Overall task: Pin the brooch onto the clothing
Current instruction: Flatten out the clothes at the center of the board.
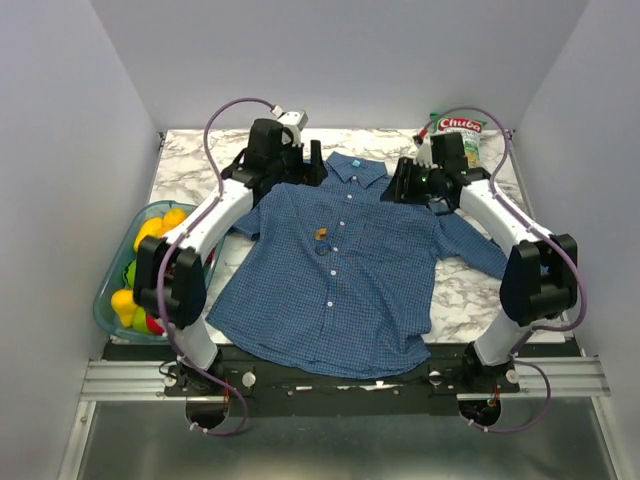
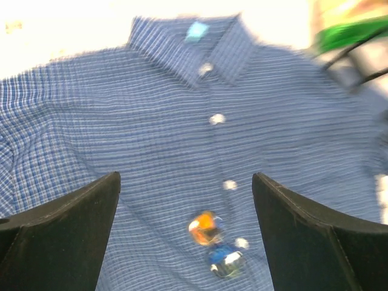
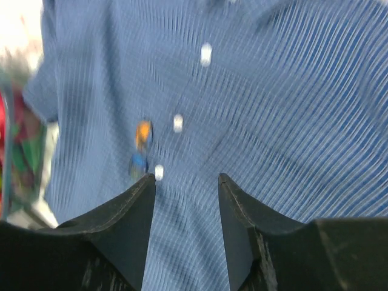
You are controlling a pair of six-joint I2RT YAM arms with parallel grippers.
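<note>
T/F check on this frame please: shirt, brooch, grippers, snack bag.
1. The shirt lies front up and buttoned. True.
2. The left gripper holds the brooch. False: its jaws stand open and empty, and the brooch sits on the shirt's chest.
3. In the top view, the brooch is just left of the button row. True.
4. The snack bag lies on the shirt. False: it sits on the table at the far right corner.

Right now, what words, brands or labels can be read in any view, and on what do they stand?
"Chuba": red logo on the snack bag at the far right of the table.
Light-blue neck label on the shirt: too blurred to read any text.
Nothing else legible in any view.
</note>
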